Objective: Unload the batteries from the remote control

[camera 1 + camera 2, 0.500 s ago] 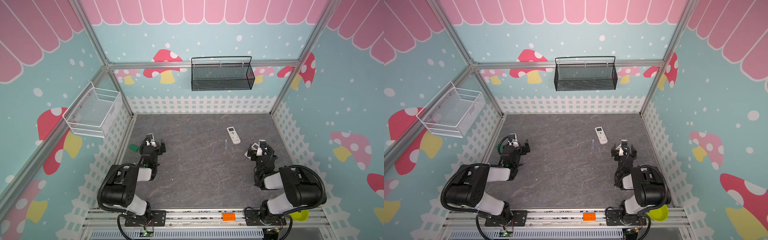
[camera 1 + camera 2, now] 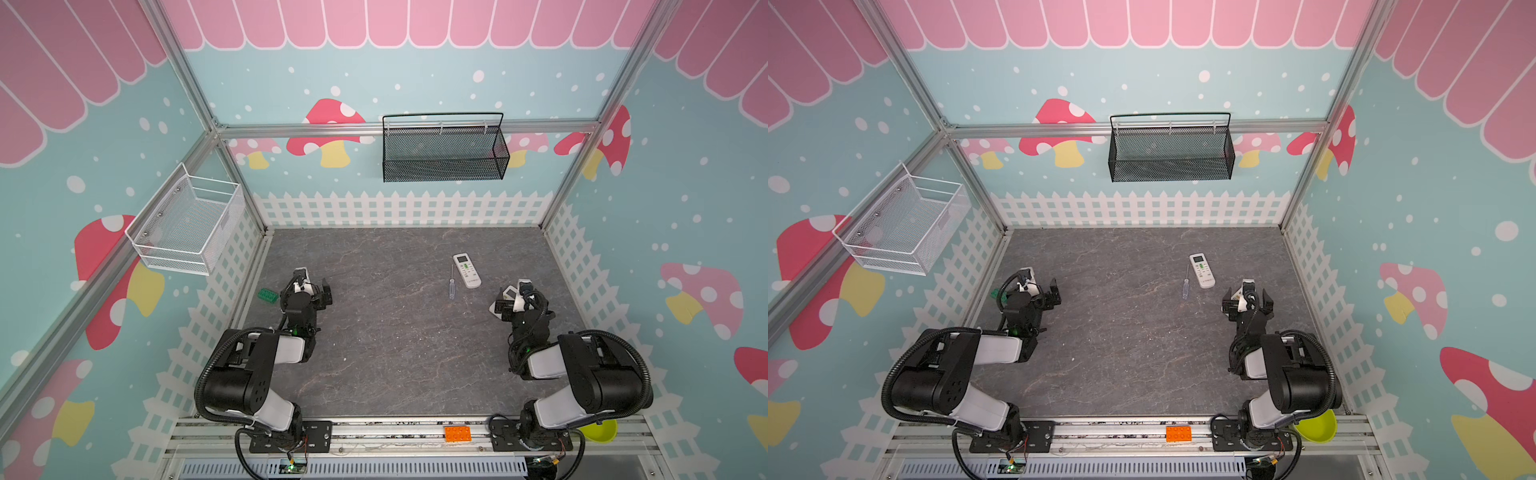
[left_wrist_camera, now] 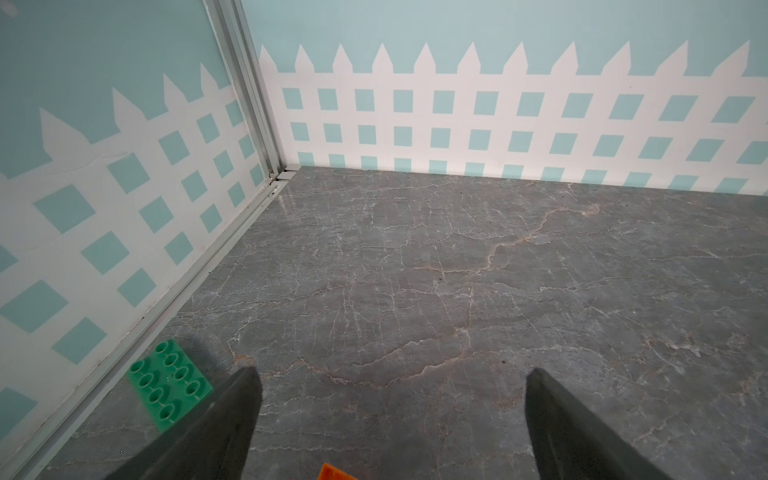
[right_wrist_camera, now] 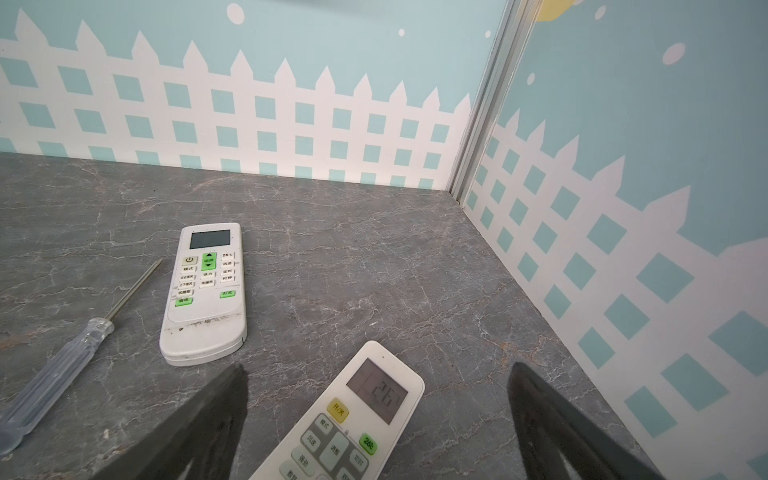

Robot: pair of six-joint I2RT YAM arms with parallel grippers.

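My left gripper (image 3: 392, 372) spread wide over the table (image 3: 415, 270), left of centre in both top views, my right gripper (image 4: 376, 368) spread wide over the near remote (image 4: 357, 415), right of centre, farther up, screwdriver (image 4: 62, 365) beside second remote (image 4: 205, 291), batteries hidden from me.

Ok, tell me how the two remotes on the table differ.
The far remote has a blank screen; the near remote shows 26. The near remote has a yellow button, the far remote none. The far remote lies beside the screwdriver; the near remote lies under the open right gripper. Both are white, face up.
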